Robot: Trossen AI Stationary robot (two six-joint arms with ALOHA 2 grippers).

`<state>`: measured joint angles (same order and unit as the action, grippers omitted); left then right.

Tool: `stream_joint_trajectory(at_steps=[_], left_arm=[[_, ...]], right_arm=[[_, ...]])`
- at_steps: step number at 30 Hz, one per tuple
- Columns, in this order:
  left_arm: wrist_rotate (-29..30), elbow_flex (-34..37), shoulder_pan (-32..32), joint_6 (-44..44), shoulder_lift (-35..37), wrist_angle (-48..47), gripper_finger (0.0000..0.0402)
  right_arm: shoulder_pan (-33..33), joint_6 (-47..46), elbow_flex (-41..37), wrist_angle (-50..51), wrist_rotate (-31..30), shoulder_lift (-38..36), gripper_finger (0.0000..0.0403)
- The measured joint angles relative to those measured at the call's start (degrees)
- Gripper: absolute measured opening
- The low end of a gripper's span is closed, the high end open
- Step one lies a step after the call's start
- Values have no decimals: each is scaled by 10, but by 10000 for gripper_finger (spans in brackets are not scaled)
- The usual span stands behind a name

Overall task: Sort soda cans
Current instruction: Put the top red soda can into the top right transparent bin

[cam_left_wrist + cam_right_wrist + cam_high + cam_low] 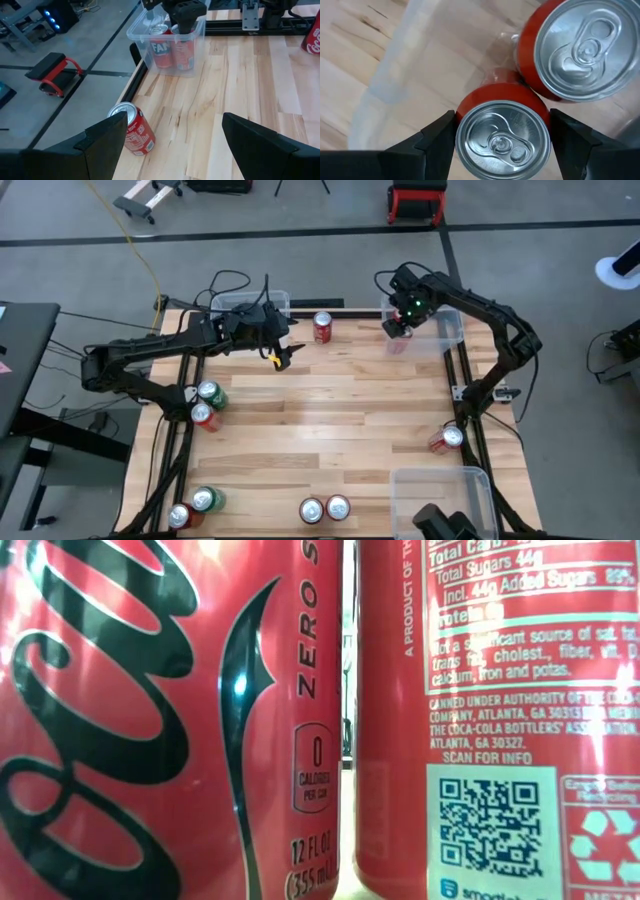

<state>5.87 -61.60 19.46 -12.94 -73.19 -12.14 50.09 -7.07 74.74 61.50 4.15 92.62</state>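
- The right gripper (400, 330) hangs over the clear bin (450, 330) at the table's far right corner, its fingers (432, 137) set on either side of an upright red can (502, 135); the fingers touch or almost touch the can's sides, so it reads as gripped.
- A second red can (585, 47) stands in the same bin, touching the first one.
- The left gripper (280, 352) is above the far middle of the wooden table (330, 420), near another clear bin (255, 305) at the far left; its fingers (100, 145) stand wide apart with nothing between them.
- One red can (322, 327) stands alone at the far edge between the two far bins.
- At the left edge a green can (211, 394) and a red can (203, 416) touch each other.
- At the near left corner a green can (204, 500) stands beside a red one (180, 516).
- Two red cans (325, 509) stand side by side at the near edge, and they fill the low view (150, 720).
- A red can (446, 439) stands upright at the right edge; the left wrist view shows it as well (132, 129).
- A third clear bin (440, 495) sits at the near right corner.
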Motion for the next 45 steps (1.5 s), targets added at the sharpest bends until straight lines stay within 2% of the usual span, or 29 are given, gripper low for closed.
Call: stream_joint_trajectory(at_steps=[7, 31, 45], left_arm=[[0, 0, 0, -6, 0, 0, 322], [0, 0, 0, -3, 0, 6, 322], [0, 0, 0, -1, 0, 12, 322]], right_arm=[[-5, -23, 0, -6, -2, 5, 277], [-5, -14, 0, -13, -11, 5, 277], [-10, 24, 0, -9, -13, 5, 277]])
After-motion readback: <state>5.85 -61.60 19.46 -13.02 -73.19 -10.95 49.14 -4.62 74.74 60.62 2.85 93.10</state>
